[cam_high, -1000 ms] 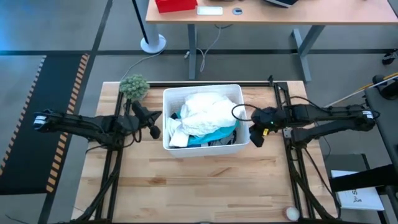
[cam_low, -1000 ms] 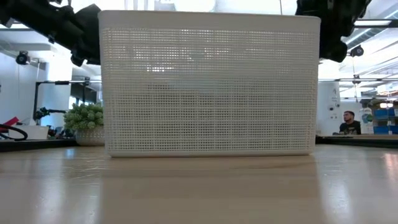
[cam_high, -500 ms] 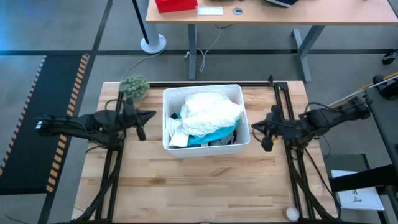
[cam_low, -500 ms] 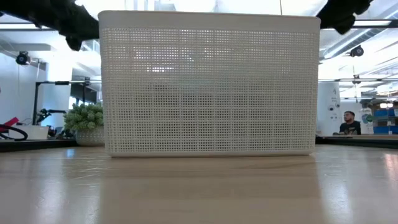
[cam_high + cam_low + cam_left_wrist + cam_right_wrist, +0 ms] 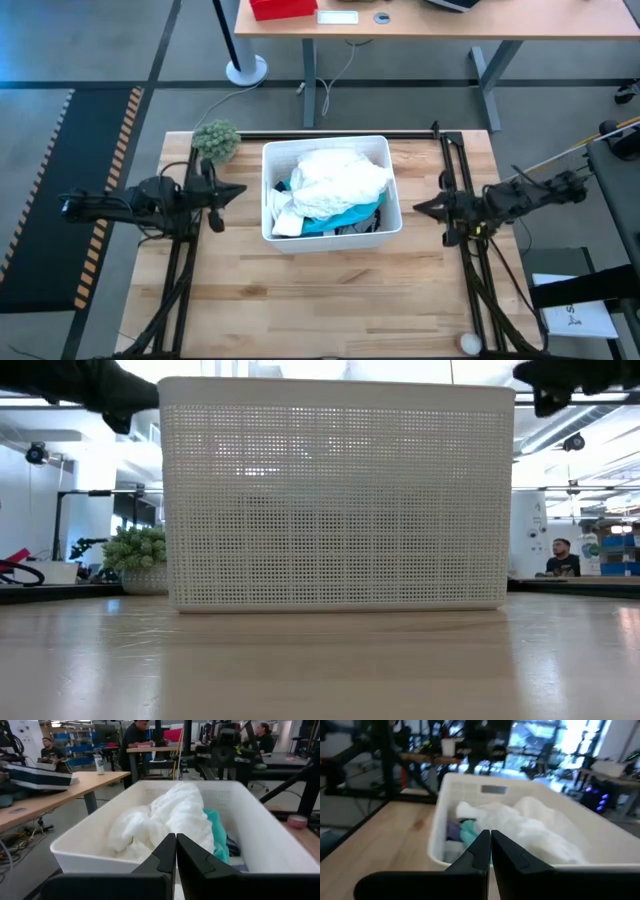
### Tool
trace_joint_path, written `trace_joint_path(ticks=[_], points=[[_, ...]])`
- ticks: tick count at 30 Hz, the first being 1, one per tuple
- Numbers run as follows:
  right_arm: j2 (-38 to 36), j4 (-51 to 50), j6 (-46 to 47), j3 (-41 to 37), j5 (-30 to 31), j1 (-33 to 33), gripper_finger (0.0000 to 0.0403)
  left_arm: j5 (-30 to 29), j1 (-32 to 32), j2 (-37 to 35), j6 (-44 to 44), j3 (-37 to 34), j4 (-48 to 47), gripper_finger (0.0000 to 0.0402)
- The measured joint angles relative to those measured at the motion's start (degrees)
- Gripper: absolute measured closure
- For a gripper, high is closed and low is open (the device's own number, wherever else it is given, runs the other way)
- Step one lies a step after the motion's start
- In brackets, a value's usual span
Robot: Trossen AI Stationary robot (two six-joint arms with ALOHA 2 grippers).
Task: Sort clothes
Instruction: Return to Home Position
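Wooden table (image 5: pixel 300 290) holds the white bin (image 5: pixel 330 238) with the clothes (image 5: pixel 338 178) piled inside (white over turquoise), sitting between the left gripper (image 5: pixel 232 190) and right gripper (image 5: pixel 425 207), both pinched closed, empty, clear of it.

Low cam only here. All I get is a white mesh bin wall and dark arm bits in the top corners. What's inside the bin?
Observer: The white bin holds a heap of clothes. There is white fabric on top and a turquoise piece under it.
Operator: Arms holding anything?
Observer: No. The left gripper is off the bin's left side and the right gripper is off its right, both apart from it. The wrist views show the left fingers and the right fingers shut with nothing between them.
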Motion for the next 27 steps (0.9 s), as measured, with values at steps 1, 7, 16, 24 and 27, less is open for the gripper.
trace_joint_path(ticks=[1,7,16,24,27], points=[[-2.03,0.13,-0.38,-0.95,-0.03,-0.79,0.0403,0.00,0.02,-0.16,0.07,-0.79,0.46,0.0402],[-14.78,1.27,-1.83,-6.30,-4.51,-3.53,0.0403,-3.89,0.13,-2.31,0.23,-4.66,0.56,0.0402],[-14.62,4.37,-3.01,-10.30,-2.79,-4.29,0.0403,-4.54,0.17,-16.24,0.44,-12.01,0.84,0.0402],[-15.40,9.88,0.05,-14.89,-4.90,-7.68,0.0403,-2.47,0.70,-14.49,0.72,-14.44,1.61,0.0402],[-15.39,9.58,1.14,-16.19,-6.66,-10.19,0.0403,-1.59,1.51,-14.90,0.58,-14.69,2.90,0.0402]])
